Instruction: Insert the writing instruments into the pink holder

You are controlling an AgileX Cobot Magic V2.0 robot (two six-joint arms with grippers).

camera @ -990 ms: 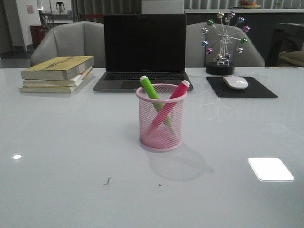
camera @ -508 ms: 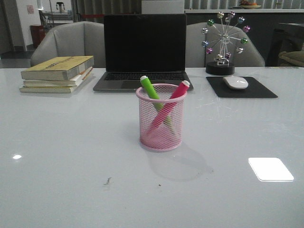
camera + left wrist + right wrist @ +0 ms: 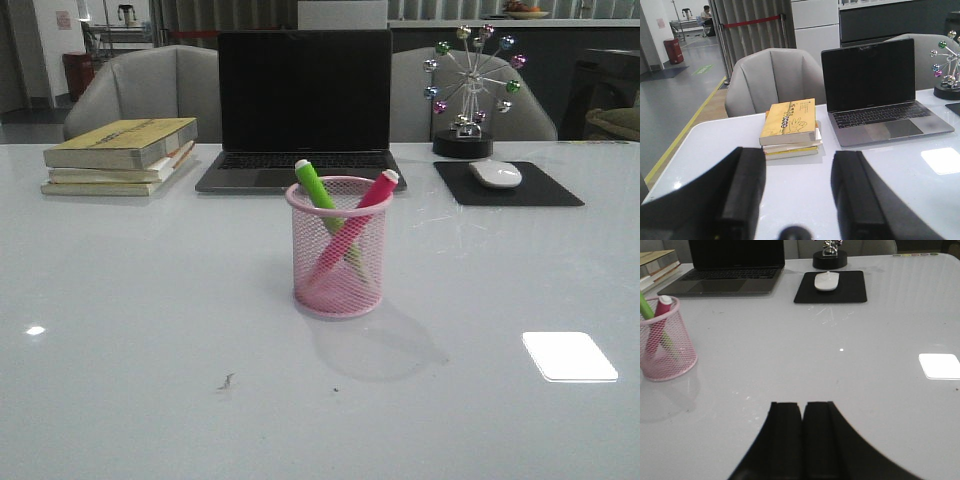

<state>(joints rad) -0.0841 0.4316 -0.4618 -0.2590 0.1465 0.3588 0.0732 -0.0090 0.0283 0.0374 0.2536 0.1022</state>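
The pink holder stands upright mid-table in the front view. A green marker and a pink marker lean crossed inside it, pale ends above the rim. The right wrist view shows the same pink holder with both markers, far to the side of my right gripper, whose fingers are shut together with nothing between them. My left gripper is open and empty above bare table, facing the books; the holder is out of that view. Neither arm shows in the front view.
A stack of yellow books lies at the back left. An open dark laptop sits behind the holder. A white mouse rests on a black pad, with a ball ornament behind it.
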